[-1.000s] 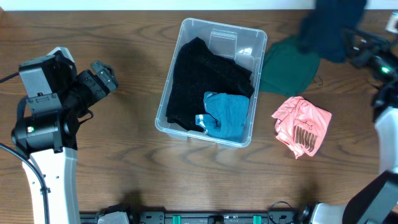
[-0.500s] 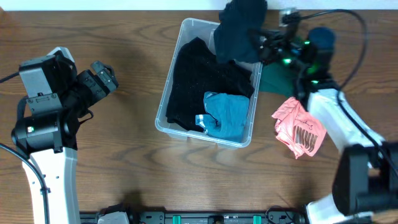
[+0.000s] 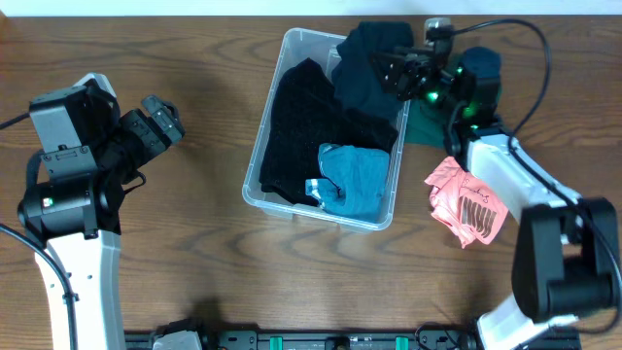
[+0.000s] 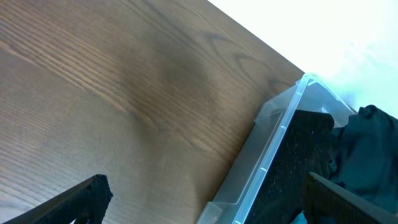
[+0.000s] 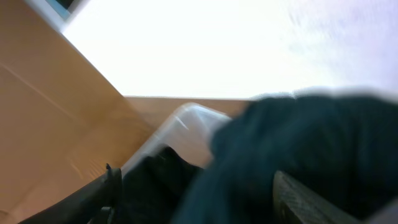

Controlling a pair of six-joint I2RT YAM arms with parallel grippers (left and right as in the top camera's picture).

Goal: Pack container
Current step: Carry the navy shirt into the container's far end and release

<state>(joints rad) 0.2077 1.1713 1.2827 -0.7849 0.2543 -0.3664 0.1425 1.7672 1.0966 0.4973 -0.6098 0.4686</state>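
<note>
The clear plastic container [image 3: 255,165] stands mid-table and holds a black garment [image 3: 306,126] and a light blue garment [image 3: 355,180]. A dark navy garment [image 3: 364,68] lies bunched over its far right corner, partly on the rim. My right gripper [image 3: 391,70] hovers at that corner, fingers spread wide; in the right wrist view the navy garment [image 5: 298,149] fills the gap between them, over the container's rim [image 5: 180,121]. My left gripper [image 3: 165,119] is open and empty, left of the container [image 4: 273,149], above bare wood.
A dark green garment [image 3: 428,122] lies on the table just right of the container, partly under my right arm. A pink garment [image 3: 468,202] with dark stripes lies further right and nearer the front. The table's far edge runs just behind the container.
My right arm swung left from the far right corner, carrying the navy garment over the container. Its jaws have spread and the garment has sunk onto the container's corner. The left arm stayed still.
</note>
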